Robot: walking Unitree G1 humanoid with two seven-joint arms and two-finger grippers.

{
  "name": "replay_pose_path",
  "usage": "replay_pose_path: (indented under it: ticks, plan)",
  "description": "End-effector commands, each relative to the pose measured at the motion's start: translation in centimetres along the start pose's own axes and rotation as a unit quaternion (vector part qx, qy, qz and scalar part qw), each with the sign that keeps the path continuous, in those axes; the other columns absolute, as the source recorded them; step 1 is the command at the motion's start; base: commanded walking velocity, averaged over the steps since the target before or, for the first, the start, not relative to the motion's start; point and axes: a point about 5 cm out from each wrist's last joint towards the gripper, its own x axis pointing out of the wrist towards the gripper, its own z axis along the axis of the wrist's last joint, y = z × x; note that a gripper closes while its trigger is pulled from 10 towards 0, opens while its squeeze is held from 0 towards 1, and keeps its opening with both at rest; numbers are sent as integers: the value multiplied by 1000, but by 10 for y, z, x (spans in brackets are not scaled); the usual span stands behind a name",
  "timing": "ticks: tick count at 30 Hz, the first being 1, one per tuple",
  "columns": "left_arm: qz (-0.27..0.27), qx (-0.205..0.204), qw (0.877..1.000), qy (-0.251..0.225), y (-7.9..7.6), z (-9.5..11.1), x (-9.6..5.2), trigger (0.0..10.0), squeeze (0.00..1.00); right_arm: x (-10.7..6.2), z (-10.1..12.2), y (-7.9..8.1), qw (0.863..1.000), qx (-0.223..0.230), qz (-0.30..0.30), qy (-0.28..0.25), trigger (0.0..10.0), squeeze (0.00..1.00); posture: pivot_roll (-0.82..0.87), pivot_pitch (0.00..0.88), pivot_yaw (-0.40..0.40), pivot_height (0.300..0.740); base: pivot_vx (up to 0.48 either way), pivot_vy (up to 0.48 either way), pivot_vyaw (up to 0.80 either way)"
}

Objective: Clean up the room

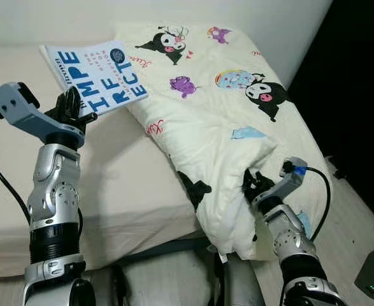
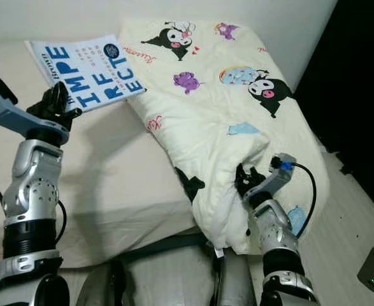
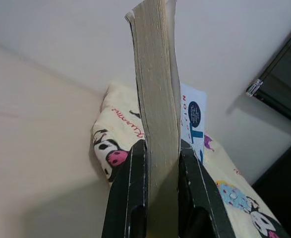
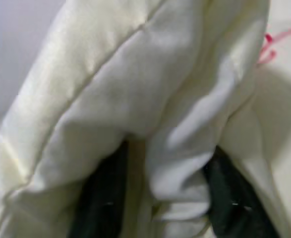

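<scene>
While your left gripper (image 1: 72, 105) is holding its fingers (image 3: 130, 198) clamped on the book (image 1: 97, 73) above the bed (image 1: 123, 185), your right gripper (image 1: 253, 185) is pinching a fold of the cartoon-print duvet (image 1: 218, 108) at the mattress's near corner.

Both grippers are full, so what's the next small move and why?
Probably spread the quilt flat with the right gripper first. The left gripper already clamps the book clear of the mattress, while the right gripper pinches a fold of the quilt, which lies bunched.
</scene>
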Motion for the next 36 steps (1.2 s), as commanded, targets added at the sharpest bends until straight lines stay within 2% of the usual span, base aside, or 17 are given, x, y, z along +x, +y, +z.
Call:
replay_pose_path:
  ticks: [1, 7, 8, 9, 12, 13, 14, 16, 17, 18, 20, 21, 23, 28, 31, 33, 36]
  plan:
    - [-6, -8, 1000, -13, -5, 5, -1, 0, 0, 1, -2, 4, 1000, 2, 19, -1, 0, 0, -51, 128, -27, 526, 0, 0, 0]
    - [-11, -12, 1000, -20, -10, 9, 1, 0, 0, 8, 5, 23, 996, -10, 84, -13, 0, 0, -58, 129, -29, 526, 0, 0, 0]
    - [-14, 1, 999, -41, -14, 21, 6, 0, 0, 14, -10, 51, 979, -104, 169, 50, 0, 0, -64, 129, -31, 526, 0, 0, 0]
    - [-14, 1, 999, -41, -14, 21, 6, 0, 0, 14, -10, 51, 979, -104, 169, 50, 0, 0, -64, 129, -31, 526, 0, 0, 0]
    - [-19, 17, 997, -71, -20, 39, 14, 0, 0, 17, -37, 93, 942, -150, 280, 106, 0, 0, -68, 125, -34, 526, 0, 0, 0]
    - [-19, 17, 997, -71, -20, 39, 14, 0, 0, 17, -37, 93, 942, -150, 280, 106, 0, 0, -68, 125, -34, 526, 0, 0, 0]
    - [-26, 24, 996, -88, -26, 50, 19, 0, 0, 15, -61, 120, 908, -177, 347, 154, 0, 0, -67, 120, -37, 526, 0, 0, 0]
    - [-29, 25, 995, -91, -27, 53, 19, 0, 0, 14, -69, 126, 897, -187, 364, 168, 0, 0, -67, 120, -37, 526, 0, 0, 0]
    - [-30, 27, 995, -93, -29, 54, 20, 0, 0, 12, -79, 131, 884, -202, 376, 192, 8196, 0, -65, 119, -39, 526, 0, 0, 0]
    - [-31, 28, 995, -94, -30, 54, 19, 0, 0, 10, -89, 132, 877, -206, 376, 218, 10000, 0, -63, 118, -41, 526, 0, 0, 0]
    - [-32, 28, 995, -93, -32, 54, 19, 0, 0, 8, -95, 132, 872, -208, 375, 236, 10000, 0, -63, 118, -42, 526, 0, 0, 0]
    - [-34, 28, 995, -91, -33, 52, 18, 0, 0, 5, -102, 130, 862, -223, 377, 255, 10000, 922, -61, 118, -43, 526, 0, 0, 0]
    - [-35, 29, 995, -84, -35, 49, 16, 0, 0, -1, -105, 126, 856, -218, 383, 270, 10000, 1000, -64, 118, -44, 526, 0, 0, 0]
    - [-39, 32, 997, -60, -38, 37, 11, 0, 0, -24, -95, 119, 835, -172, 437, 287, 10000, 1000, -73, 118, -45, 526, 0, 0, 0]
    - [-39, 34, 997, -59, -38, 37, 10, 0, 0, -27, -94, 118, 832, -167, 443, 289, 10000, 1000, -73, 118, -45, 526, 0, 0, 0]
    - [-43, 42, 997, -51, -41, 33, 11, 0, 0, -50, -70, 105, 813, -135, 484, 293, 10000, 1000, -92, 117, -39, 526, 0, 0, 0]
    - [-44, 51, 997, -43, -42, 29, 12, 0, 0, -63, -45, 97, 816, -131, 492, 273, 10000, 1000, -96, 118, -38, 526, 0, 0, 0]
